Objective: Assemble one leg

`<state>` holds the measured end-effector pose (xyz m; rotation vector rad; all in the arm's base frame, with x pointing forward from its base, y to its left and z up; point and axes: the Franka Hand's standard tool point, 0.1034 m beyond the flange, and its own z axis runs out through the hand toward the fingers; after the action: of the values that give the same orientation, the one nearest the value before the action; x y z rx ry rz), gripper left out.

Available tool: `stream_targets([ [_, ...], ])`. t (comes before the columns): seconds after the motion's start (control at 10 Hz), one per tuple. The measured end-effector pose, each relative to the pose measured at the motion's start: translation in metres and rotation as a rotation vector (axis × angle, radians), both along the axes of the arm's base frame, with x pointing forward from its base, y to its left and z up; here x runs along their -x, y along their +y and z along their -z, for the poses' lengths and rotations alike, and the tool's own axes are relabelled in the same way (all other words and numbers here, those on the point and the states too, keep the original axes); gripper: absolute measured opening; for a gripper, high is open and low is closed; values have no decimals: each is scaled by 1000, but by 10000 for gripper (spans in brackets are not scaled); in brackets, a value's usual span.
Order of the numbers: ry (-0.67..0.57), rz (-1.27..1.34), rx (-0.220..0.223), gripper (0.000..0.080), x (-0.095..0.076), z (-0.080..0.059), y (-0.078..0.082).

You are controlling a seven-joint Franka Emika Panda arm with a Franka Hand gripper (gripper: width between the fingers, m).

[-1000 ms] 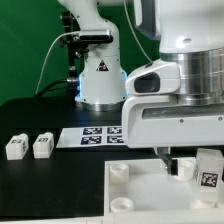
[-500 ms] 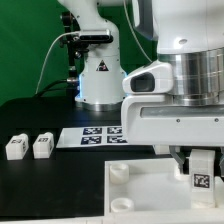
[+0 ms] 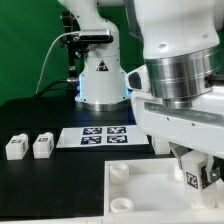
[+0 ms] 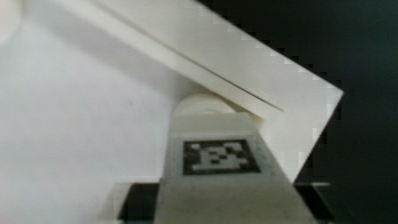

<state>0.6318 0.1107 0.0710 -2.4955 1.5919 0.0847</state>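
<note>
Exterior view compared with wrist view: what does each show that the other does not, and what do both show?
Only the exterior view: three loose legs, the marker board and the arm's base. Only the wrist view: the tag head-on and sharp. Both: the held leg between the jaws, by the plate.
</note>
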Motion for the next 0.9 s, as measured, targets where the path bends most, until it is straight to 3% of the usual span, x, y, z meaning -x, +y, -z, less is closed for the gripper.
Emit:
stream_targets([
  [0.1,48,172,-25,291,1,-1,1],
  [0.4,125,512,-43,292,3,-1,10],
  [0.6,122,496,-41,292,3,-1,10],
  [0.8,95,371,-34,573,4,2,13],
  [0.9,74,220,-24,573,5,3,14],
])
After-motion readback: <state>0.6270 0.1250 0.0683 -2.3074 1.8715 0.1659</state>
